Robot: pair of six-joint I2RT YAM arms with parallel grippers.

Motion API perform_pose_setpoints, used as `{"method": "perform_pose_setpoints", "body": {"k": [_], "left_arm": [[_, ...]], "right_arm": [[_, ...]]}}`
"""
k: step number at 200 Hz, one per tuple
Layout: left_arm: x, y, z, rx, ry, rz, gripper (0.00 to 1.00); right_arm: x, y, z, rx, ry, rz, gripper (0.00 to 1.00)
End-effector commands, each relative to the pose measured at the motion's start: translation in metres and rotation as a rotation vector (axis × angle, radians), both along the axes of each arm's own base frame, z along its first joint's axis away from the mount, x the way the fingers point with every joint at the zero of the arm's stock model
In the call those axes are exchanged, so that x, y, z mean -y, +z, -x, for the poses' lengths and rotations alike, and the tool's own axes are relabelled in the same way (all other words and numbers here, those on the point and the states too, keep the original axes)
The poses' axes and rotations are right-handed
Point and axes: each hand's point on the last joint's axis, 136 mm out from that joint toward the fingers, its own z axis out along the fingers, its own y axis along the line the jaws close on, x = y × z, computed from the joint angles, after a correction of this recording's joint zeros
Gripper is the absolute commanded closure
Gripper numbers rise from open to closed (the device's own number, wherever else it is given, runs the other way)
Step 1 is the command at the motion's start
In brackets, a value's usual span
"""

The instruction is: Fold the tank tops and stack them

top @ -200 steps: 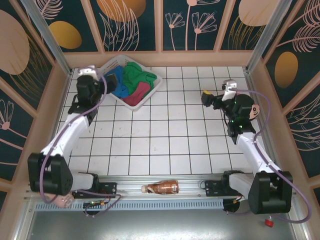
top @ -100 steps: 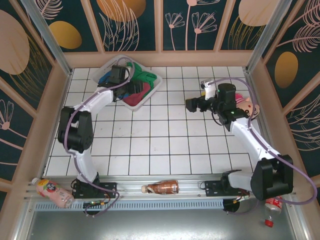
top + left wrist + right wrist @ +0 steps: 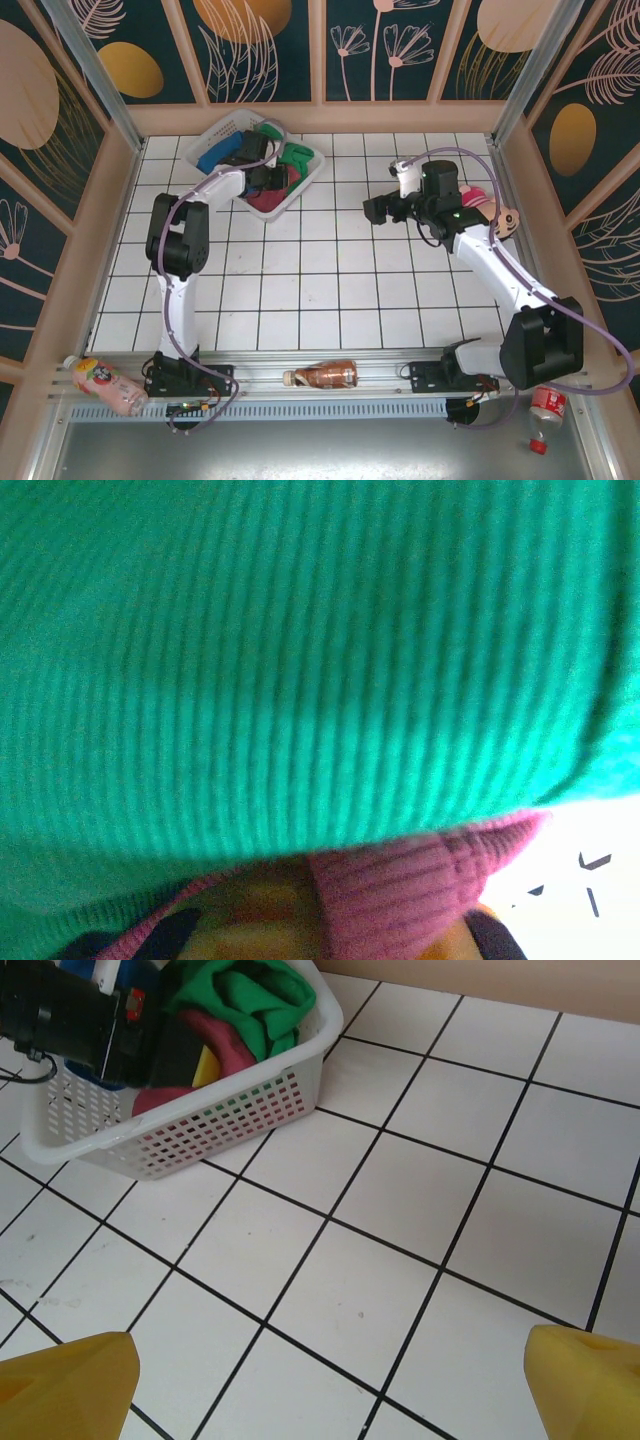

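Left gripper deeper in far-left basket, against green tank top and maroon tank top, grip unreadable, right gripper nudged left, spread wide.

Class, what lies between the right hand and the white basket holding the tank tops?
Bare white tiles separate the right hand from the basket, as the right wrist view shows.

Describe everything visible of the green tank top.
The green tank top is bright green, finely ribbed knit cloth, crumpled in a heap in the white lattice basket. It lies unfolded, partly over the maroon top. The left gripper is down in the basket close beside it; whether it grips the cloth cannot be told.
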Motion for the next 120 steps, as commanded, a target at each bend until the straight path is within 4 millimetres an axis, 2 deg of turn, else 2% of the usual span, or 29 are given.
{"method": "perform_pose_setpoints", "body": {"k": [1,27,46,68,90,120], "left_arm": [[0.007,0.028,-0.002,0.034,-0.027,0.02,1.0],[0.002,0.085,0.004,0.124,-0.033,0.018,1.0],[-0.003,0.144,0.007,0.22,-0.019,0.027,1.0],[-0.02,0.211,0.006,0.362,0.055,-0.003,1.0],[-0.039,0.266,0.007,0.466,0.14,-0.035,1.0],[-0.028,0.353,0.029,0.606,0.106,0.125,1.0]], "right_arm": [[0.002,0.009,-0.004,0.026,-0.013,0.026,0.01],[0.006,0.004,-0.002,0.025,-0.022,0.03,0.01],[0.006,0.003,-0.001,0.029,-0.027,0.015,0.01],[0.004,0.003,-0.003,0.037,-0.026,-0.021,0.01],[0.0,0.004,-0.004,0.034,-0.022,-0.056,0.01],[-0.002,0.013,-0.009,0.061,-0.026,-0.086,0.01]]}}
